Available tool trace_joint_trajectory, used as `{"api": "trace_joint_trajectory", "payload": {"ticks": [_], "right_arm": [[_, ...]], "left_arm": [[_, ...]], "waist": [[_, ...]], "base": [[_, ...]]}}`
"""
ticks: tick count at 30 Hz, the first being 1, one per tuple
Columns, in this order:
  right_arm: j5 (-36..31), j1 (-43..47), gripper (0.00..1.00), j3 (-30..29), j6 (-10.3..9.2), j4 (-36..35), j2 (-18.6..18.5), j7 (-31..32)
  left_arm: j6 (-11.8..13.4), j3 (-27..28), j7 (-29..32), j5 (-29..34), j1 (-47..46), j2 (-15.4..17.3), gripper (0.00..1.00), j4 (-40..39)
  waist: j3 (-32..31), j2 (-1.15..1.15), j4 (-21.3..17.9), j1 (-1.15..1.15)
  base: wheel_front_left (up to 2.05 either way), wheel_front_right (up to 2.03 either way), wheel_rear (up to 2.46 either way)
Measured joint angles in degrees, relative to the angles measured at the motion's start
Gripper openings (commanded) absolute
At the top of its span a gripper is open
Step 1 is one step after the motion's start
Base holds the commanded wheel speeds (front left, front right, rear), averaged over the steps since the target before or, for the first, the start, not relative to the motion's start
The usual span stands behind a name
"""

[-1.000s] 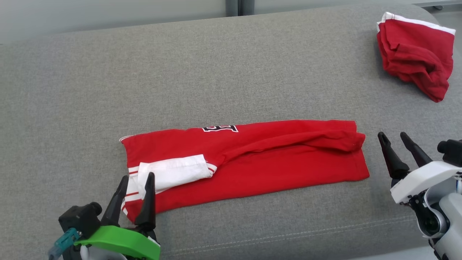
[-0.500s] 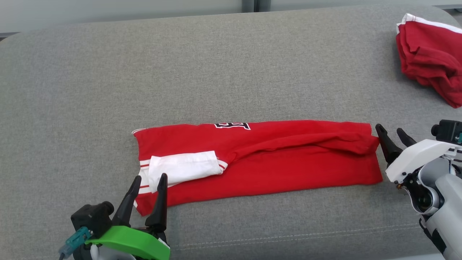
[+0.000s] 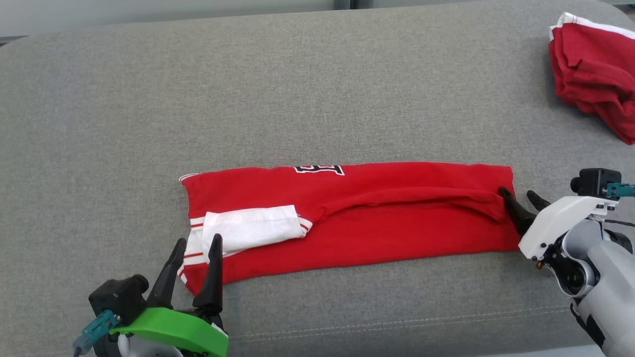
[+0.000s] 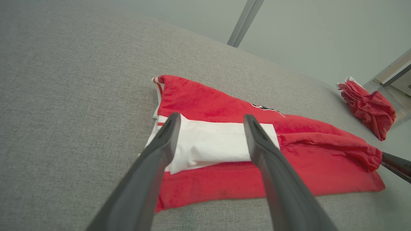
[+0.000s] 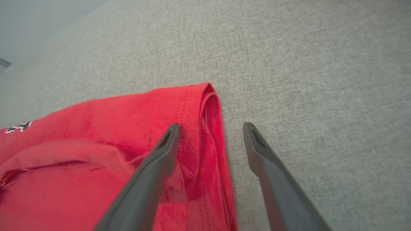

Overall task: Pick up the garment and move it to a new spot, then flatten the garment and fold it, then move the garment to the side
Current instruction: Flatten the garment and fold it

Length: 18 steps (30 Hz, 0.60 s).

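The garment (image 3: 377,218) is a red shirt folded into a long strip on the grey cushion (image 3: 297,89), with a white sleeve (image 3: 248,229) at its left end. My left gripper (image 3: 196,243) is open at the strip's near left corner, its fingers framing the white sleeve (image 4: 215,141) in the left wrist view. My right gripper (image 3: 521,196) is open at the strip's right end. In the right wrist view its own gripper (image 5: 210,128) straddles the hem of the garment (image 5: 96,128), one finger over the red cloth, the other over bare cushion.
A second red garment (image 3: 593,74), crumpled, with a white band, lies at the cushion's far right corner. The cushion's front seam (image 3: 397,322) runs just below the strip. A pale wall stands behind the cushion.
My right gripper has moved left and forward until its tips reach the garment's right end. The left gripper has barely moved. The head camera has shifted, sliding the scene right.
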Motion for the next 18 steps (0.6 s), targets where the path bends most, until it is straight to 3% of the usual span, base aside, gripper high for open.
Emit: {"api": "trace_joint_trajectory", "payload": {"ticks": [18], "right_arm": [[-1.1, 0.0, 1.00, 3.5, 3.02, 1.2, -0.7, 1.4]], "left_arm": [[0.0, -0.4, 0.0, 0.9, -0.1, 0.0, 1.00, -1.2]], "waist": [[0.4, 0.00, -0.4, 0.00]], "base": [[0.00, 0.00, 0.00]]}}
